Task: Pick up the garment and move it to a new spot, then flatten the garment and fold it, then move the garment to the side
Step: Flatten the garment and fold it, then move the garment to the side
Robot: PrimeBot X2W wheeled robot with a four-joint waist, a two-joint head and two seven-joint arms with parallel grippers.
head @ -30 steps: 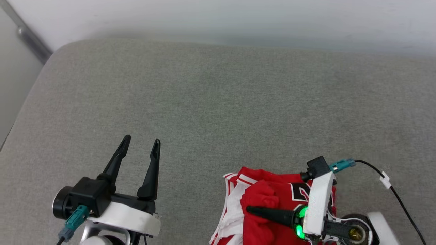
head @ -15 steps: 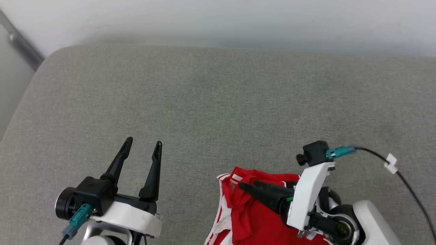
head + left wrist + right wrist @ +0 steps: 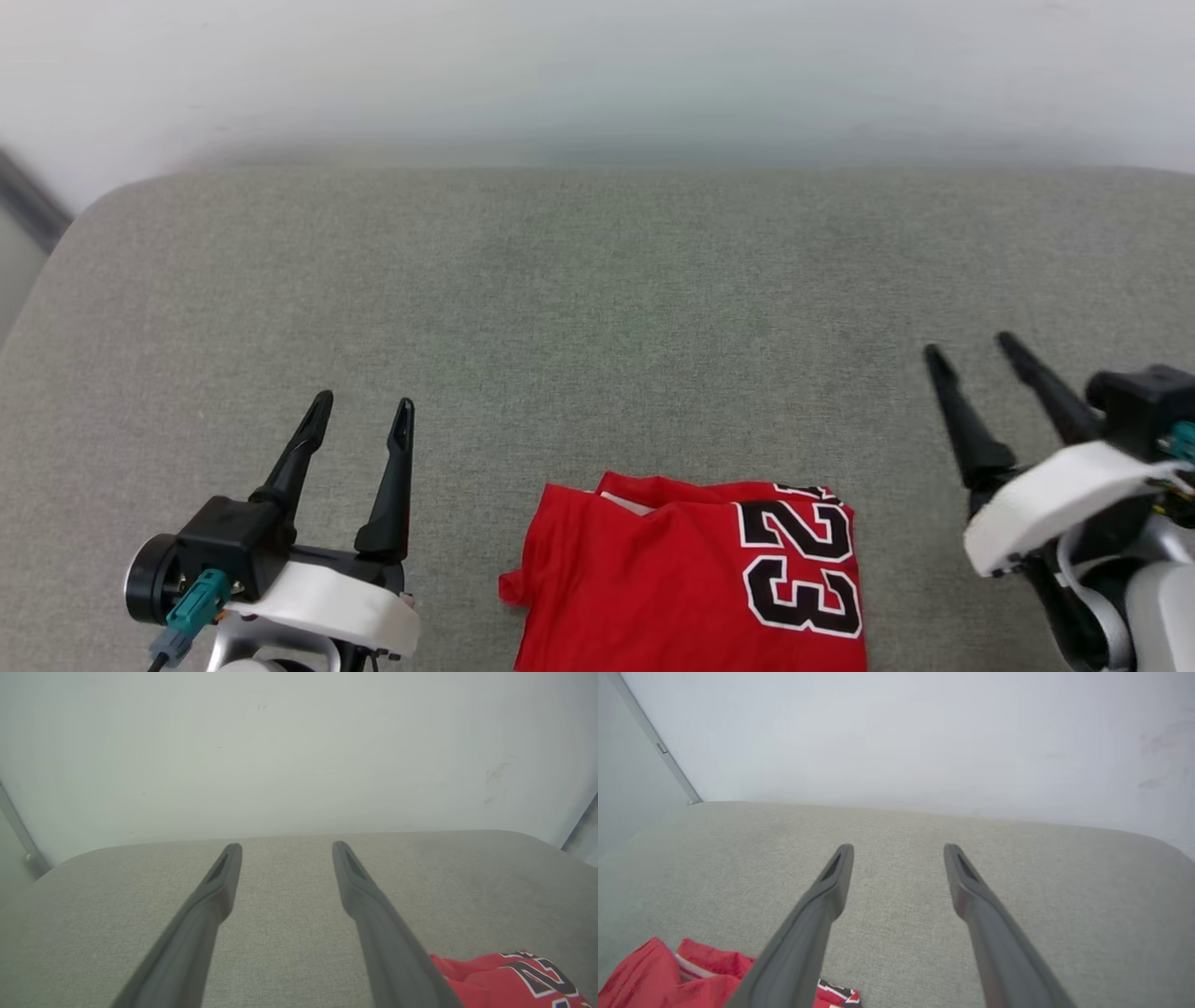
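While both pairs of long dark fingers stand spread with nothing between them, the left gripper (image 3: 363,401) sits off the left side of the garment (image 3: 691,588), well apart from the cloth. The right gripper (image 3: 967,345) sits off the garment's right side, reaching a little past its far edge and likewise clear of it. In the left wrist view the left gripper (image 3: 287,845) points over bare upholstery, and a red corner of the garment (image 3: 504,975) shows just beside its right-hand finger. In the right wrist view the right gripper (image 3: 899,847) does the same, with a rumpled red edge of the garment (image 3: 654,970) and a strip of white trim lying beside its left-hand finger.

The garment lies folded into a rough rectangle, its near end cut off by the bottom of the head view. A black, white-outlined number 23 (image 3: 803,569) covers its right part, and a small red flap juts from its left edge. Under the garment and stretching far beyond it spreads a grey fabric cushion (image 3: 597,308). Beyond the garment's far side, past the cushion's rounded edge, rises a pale wall (image 3: 597,75).
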